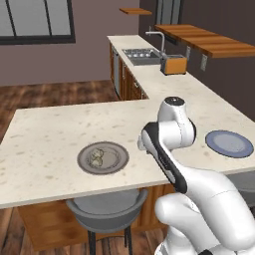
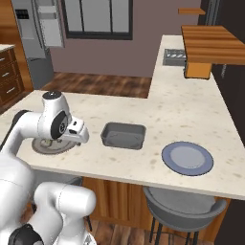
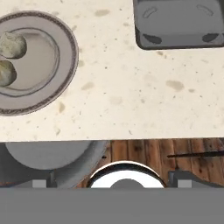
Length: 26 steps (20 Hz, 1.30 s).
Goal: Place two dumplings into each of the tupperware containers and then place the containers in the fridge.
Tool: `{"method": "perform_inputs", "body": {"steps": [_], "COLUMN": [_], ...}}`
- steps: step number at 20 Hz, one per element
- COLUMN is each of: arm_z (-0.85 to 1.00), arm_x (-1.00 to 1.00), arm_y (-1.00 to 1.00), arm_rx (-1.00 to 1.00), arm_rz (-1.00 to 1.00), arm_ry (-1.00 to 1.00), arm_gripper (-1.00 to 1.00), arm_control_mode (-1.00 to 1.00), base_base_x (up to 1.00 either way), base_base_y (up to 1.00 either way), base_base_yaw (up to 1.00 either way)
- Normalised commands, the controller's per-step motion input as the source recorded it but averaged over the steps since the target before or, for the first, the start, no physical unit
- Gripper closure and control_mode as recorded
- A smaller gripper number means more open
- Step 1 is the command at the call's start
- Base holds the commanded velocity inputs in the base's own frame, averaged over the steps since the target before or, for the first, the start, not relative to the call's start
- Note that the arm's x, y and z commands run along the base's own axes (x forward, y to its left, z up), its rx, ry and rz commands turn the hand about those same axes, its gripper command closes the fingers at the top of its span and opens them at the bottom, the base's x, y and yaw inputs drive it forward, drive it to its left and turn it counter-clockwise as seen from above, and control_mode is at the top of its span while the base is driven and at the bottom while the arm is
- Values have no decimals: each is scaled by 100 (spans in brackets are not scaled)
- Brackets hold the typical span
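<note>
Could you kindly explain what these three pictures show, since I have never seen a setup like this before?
This is a rendered kitchen with a white robot arm on a base that can drive. Two pictures come from cameras on the base, behind the arm to its left and right; the third looks down from the arm's hand.

On the pale counter lies a round grey plate with two dumplings, small pale lumps. Beside it sits a dark grey tupperware container, which looks empty, and further along a flat blue-grey plate. A grey stool stands under the counter's edge. The fridge is far back in the right base view.

The arm seems to hold nothing, but its fingers are not plainly visible.
</note>
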Motion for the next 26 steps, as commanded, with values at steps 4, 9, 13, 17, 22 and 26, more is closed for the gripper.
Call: {"method": "perform_inputs", "body": {"steps": [4,9,13,17,22,26], "arm_z": [-57,-63,-43,-4,0,0], "arm_x": [61,53,49,16,0,3], "arm_y": [19,32,38,48,50,52], "arm_rx": [0,0,0,0,0,2], "arm_rz": [1,1,0,0,0,0], "arm_ry": [0,0,2,2,0,2], "arm_gripper": [-100,-100,-100,-100,-100,-100], "arm_control_mode": [-100,-100,-100,-100,-100,-100], "base_base_x": [0,0,0,0,0,0], "base_base_y": [0,0,0,0,0,0], "base_base_yaw": [0,0,0,0,0,0]}}
